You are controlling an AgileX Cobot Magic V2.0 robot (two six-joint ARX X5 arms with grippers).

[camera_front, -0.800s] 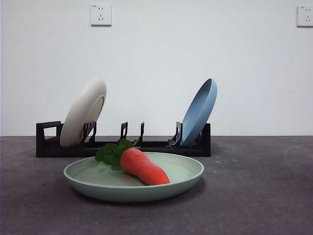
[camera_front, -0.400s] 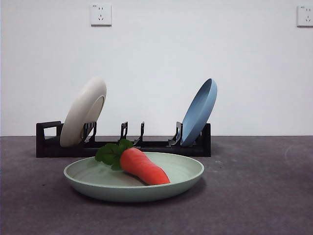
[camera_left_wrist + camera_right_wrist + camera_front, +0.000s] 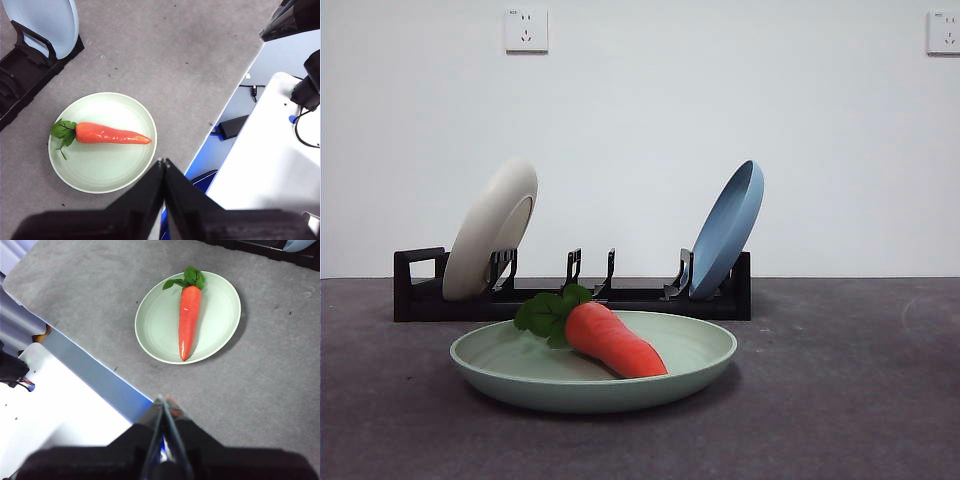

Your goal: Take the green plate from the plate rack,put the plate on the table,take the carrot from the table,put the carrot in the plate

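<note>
Front: green plate [image 3: 593, 378] sits flat on the table [image 3: 840, 400] just ahead of the plate rack [image 3: 570, 297], carrot [image 3: 610, 340] lying inside it. Task looks complete; nothing left that I can see. Cream plate [image 3: 492, 228] and blue plate [image 3: 727, 228] are slotted in the rack. White wall, two sockets.

Left wrist: left gripper [image 3: 163, 162] high above the table edge, jaws closed, empty. Grey mottled surface, white bench beside it.

Right wrist: right gripper [image 3: 163, 400] likewise closed, empty, well clear of the plate.
</note>
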